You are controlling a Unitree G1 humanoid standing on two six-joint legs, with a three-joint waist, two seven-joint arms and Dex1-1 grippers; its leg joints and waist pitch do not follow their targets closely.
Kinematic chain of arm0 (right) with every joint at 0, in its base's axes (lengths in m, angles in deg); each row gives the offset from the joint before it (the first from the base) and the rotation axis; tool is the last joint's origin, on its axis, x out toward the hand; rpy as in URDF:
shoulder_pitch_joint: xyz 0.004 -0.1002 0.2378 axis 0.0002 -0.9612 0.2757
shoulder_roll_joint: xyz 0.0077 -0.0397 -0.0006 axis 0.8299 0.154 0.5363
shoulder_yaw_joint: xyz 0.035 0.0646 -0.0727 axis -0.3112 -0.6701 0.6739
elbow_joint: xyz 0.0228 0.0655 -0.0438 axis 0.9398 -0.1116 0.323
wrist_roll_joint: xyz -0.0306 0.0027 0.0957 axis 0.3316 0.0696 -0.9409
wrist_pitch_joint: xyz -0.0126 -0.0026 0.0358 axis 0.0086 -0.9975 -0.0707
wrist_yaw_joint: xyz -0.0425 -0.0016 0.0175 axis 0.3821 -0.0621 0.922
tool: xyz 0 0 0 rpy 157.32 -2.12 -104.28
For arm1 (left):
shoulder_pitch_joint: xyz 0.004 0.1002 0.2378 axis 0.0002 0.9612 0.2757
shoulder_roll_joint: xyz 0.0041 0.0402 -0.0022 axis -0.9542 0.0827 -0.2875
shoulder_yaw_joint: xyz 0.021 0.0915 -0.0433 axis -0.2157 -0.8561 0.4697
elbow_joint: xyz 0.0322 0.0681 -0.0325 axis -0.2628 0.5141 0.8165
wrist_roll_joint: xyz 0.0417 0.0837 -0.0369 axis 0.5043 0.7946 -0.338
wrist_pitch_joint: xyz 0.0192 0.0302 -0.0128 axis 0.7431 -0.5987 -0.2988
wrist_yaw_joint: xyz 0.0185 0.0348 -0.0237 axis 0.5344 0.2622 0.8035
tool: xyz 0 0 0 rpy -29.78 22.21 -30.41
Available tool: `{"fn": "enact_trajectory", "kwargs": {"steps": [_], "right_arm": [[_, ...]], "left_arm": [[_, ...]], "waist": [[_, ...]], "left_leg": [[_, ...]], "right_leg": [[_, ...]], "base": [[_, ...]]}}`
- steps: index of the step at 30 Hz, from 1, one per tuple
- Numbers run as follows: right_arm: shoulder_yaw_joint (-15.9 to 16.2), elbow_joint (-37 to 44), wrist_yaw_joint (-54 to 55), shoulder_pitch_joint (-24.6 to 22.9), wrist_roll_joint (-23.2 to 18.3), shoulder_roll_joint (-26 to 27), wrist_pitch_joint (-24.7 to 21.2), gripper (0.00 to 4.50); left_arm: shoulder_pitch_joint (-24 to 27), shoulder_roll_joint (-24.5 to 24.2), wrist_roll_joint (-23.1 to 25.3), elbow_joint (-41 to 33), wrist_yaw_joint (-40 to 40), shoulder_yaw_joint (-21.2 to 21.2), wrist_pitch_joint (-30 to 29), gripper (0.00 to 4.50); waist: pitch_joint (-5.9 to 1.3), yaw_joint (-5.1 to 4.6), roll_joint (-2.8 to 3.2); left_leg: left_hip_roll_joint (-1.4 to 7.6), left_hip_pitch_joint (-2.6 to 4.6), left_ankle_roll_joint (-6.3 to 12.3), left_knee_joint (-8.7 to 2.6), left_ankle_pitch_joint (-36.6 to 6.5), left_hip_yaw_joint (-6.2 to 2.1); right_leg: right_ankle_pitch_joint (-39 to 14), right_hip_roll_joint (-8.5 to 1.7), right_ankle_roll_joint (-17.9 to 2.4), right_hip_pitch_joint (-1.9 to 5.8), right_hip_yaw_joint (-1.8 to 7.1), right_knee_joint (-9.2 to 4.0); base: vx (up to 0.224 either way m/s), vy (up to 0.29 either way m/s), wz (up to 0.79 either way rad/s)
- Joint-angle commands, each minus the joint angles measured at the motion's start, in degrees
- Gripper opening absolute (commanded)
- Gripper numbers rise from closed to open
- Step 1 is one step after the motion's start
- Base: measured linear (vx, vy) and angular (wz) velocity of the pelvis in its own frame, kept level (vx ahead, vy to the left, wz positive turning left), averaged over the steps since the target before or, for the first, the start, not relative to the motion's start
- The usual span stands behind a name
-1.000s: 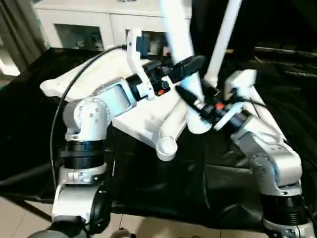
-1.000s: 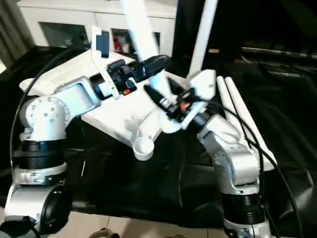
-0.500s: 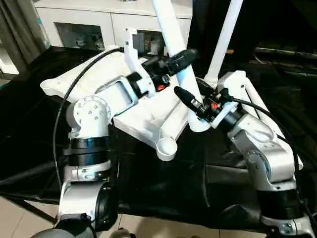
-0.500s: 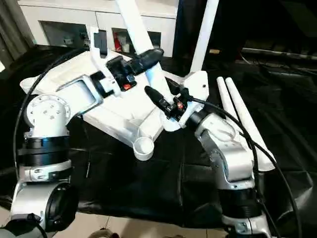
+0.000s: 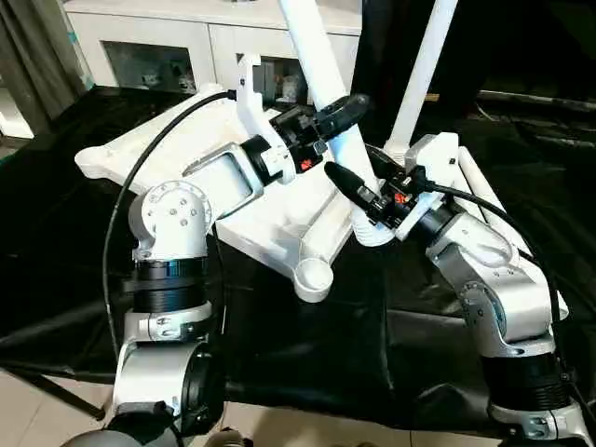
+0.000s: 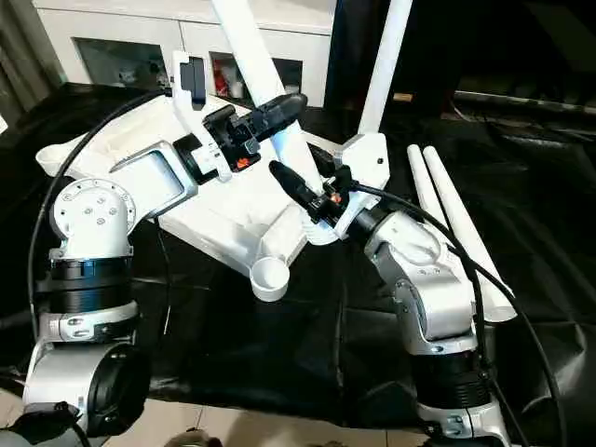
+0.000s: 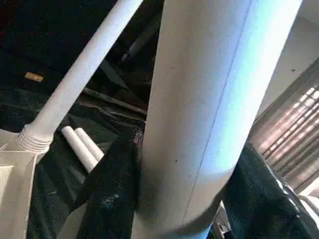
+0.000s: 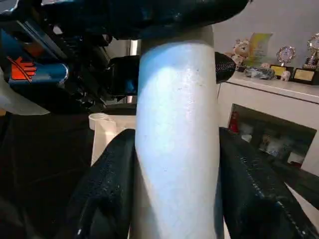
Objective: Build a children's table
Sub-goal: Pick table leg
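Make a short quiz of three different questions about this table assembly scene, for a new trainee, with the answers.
1. True or false: both end effectors grip the same leaning leg.
2. How many loose legs lie on the black cloth?
3. Which end effector grips higher on the leg: A) left B) right?

Key: 1 true; 2 two; 3 A. A further leg already stands in the tabletop.

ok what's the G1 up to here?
It is putting legs on the upturned white tabletop. Both grippers are on one tilted leg at a near corner socket: the right gripper clamps it low, the left gripper is around it higher up. Another leg already stands in the far corner. Two spare legs lie on the black cloth.
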Motion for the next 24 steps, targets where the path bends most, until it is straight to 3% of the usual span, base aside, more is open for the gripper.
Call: {"fn": "enact_trajectory", "kwargs": {"steps": [1, 2, 3, 5, 7, 10, 11, 12, 13, 16, 19, 24], "right_arm": [[0.11, -0.54, -0.04, 1.05, 0.29, -0.23, 1.15, 1.86], [0.2, -0.75, 0.06, 1.17, 0.54, -0.27, 1.42, 1.86], [0.2, -0.75, 0.06, 1.17, 0.54, -0.27, 1.42, 1.86], [-0.52, -1.78, -0.07, 2.0, -0.96, 0.46, 1.07, 2.42], [-1.13, -1.86, -1.08, 2.39, -2.83, 0.7, 0.19, 2.59], [-3.55, -2.72, -4.81, 5.11, -9.44, -0.42, -6.77, 2.73], [-3.86, -3.11, -5.99, 5.74, -10.71, -1.0, -8.51, 2.91], [-3.8, -2.9, -8.91, 6.18, -13.11, -2.74, -12.28, 2.99], [-3.79, -2.88, -9.03, 6.2, -13.2, -2.82, -12.42, 3.04], [-2.1, -1.92, -19.08, 6.55, -18.35, -9.29, -20.04, 3.06], [-0.41, -1.94, -23.64, 6.78, -19.4, -12.53, -22.34, 3.06], [3.23, -2.37, -27.22, 6.58, -17.93, -15.67, -23.35, 3.06]], "left_arm": [[-0.14, 0.18, -1.06, -0.16, 0.82, 0.09, -0.25, 2.04], [-0.12, 0.13, -1.04, -0.09, 0.81, 0.06, -0.17, 2.02], [-0.12, 0.13, -1.04, -0.09, 0.81, 0.06, -0.17, 2.0], [0.53, -1.71, 0.46, -0.61, -1.95, -2.38, 0.42, 2.0], [0.95, -3.02, 1.28, -0.87, -4.16, -3.99, 0.78, 1.98], [2.55, -10.03, 4.37, -2.83, -16.18, -12.0, 2.94, 1.94], [2.62, -11.18, 4.7, -2.96, -18.39, -13.14, 3.42, 1.89], [2.51, -12.81, 5.23, -2.83, -21.58, -14.32, 4.52, 1.88], [2.5, -12.87, 5.25, -2.82, -21.69, -14.36, 4.57, 1.87], [1.19, -16.95, 5.24, -1.48, -29.77, -16.28, 6.56, 1.87], [0.29, -18.5, 5.23, -0.73, -33.24, -16.98, 7.72, 1.86], [-1.38, -18.33, 3.05, -0.28, -35.51, -15.45, 7.75, 1.86]], "waist": [[-4.52, 0.13, -0.75], [-4.5, 0.07, -1.06], [-4.49, 0.13, -0.93], [-4.44, 0.03, -0.84], [-4.48, 0.01, -0.82], [-4.5, -0.04, -0.5], [-4.41, -0.17, -0.15], [-4.33, -0.25, -0.27], [-4.48, -0.09, -0.25], [-4.55, 0.27, -0.26], [-4.5, 0.23, -0.54], [-4.48, 0.4, -0.71]], "left_leg": [[1.91, 0.21, 2.6, -3.29, -4.49, -0.57], [1.92, 0.22, 2.66, -3.3, -4.49, -0.55], [1.93, 0.25, 2.62, -3.33, -4.53, -0.59], [1.96, 0.34, 2.58, -3.4, -5.0, -0.6], [2.03, 0.35, 2.54, -3.4, -4.85, -0.61], [2.06, 0.61, 2.83, -3.61, -4.97, -0.78], [2.26, 0.74, 2.71, -3.66, -5.43, -0.77], [2.15, 0.67, 2.49, -3.67, -5.6, -0.7], [2.26, 0.69, 2.13, -3.63, -5.39, -0.72], [2.18, 0.81, 1.97, -3.48, -4.94, -0.57], [2.14, 0.4, 1.51, -3.41, -4.82, -0.56], [2.17, 0.46, 1.04, -3.29, -5.27, -0.52]], "right_leg": [[-7.95, -4.34, -8.43, 3.83, 2.95, -4.23], [-7.97, -4.32, -8.43, 3.84, 2.94, -4.23], [-8.15, -4.36, -8.53, 3.83, 2.92, -4.19], [-8.8, -4.34, -8.41, 3.73, 2.93, -4.34], [-8.36, -4.35, -8.37, 3.74, 3.01, -4.16], [-8.79, -4.3, -8.35, 3.71, 3.02, -4.13], [-8.86, -4.22, -8.47, 3.54, 3.08, -4.07], [-8.47, -4.21, -8.82, 3.73, 3.07, -4.3], [-7.81, -4.34, -8.96, 3.86, 3.11, -3.99], [-6.09, -4.27, -9.94, 3.93, 3.13, -3.84], [-6.24, -4.58, -10.35, 4.12, 3.1, -3.8], [-9.13, -4.75, -10.48, 4.11, 3.04, -3.93]], "base": [[0.0, 0.0, 0.0], [0.0, 0.0, 0.0], [0.0, 0.0, 0.0], [0.0, 0.0, 0.0], [0.0, 0.0, 0.0], [0.0, 0.0, 0.0], [0.0, 0.0, 0.0], [0.0, 0.0, 0.0], [0.0, 0.0, 0.0], [0.0, 0.0, 0.0], [0.0, 0.0, 0.0], [0.0, 0.0, 0.0]]}}
